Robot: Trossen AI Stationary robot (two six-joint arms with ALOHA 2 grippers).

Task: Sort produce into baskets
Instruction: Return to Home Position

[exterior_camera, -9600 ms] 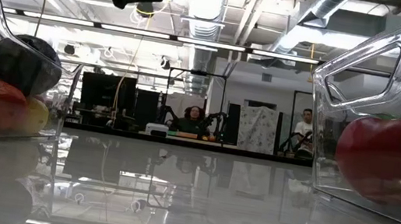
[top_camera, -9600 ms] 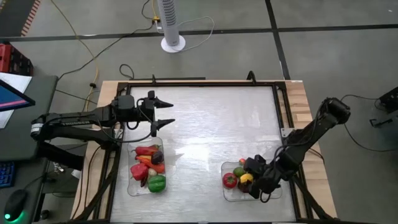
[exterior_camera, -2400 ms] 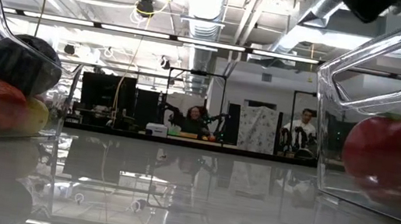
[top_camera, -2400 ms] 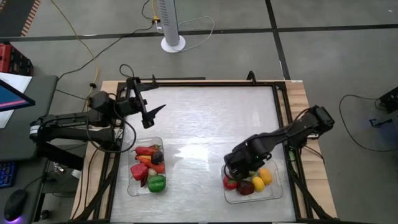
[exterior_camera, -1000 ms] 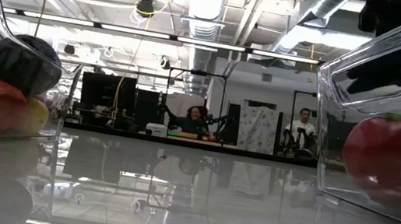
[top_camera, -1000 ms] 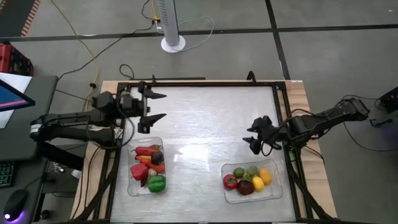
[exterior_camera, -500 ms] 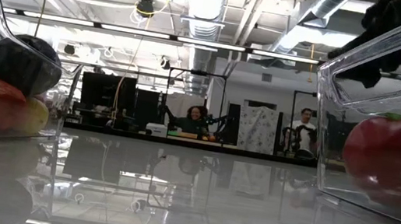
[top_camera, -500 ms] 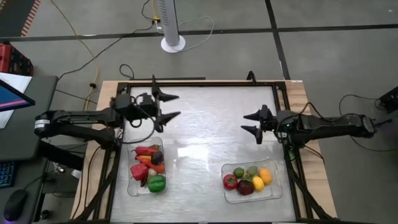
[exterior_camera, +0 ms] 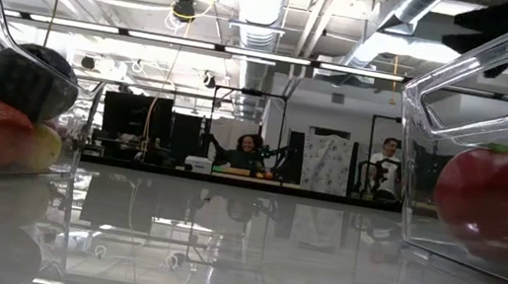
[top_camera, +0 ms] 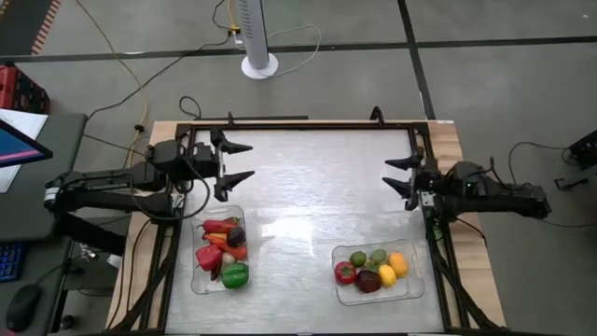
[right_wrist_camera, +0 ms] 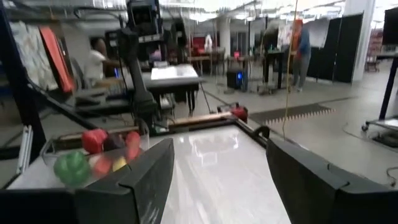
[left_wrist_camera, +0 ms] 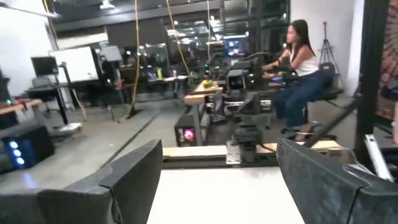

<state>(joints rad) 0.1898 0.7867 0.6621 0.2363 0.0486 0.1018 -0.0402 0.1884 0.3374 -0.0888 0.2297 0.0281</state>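
Left jaws apart, empty, over bench (top_camera: 317,187) left edge, near left basket (top_camera: 198,285) w/ peppers (top_camera: 220,226). Right jaws apart, empty, at right edge, apart from right basket (top_camera: 415,291) w/ lemons (top_camera: 398,265), limes (top_camera: 358,259), tomato (top_camera: 345,272).

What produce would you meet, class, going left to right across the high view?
Red pepper → green pepper → tomato → lemon. The left gripper and right gripper, both open, hover over the table's far half. They overlap the produce sideways, so they are left out.
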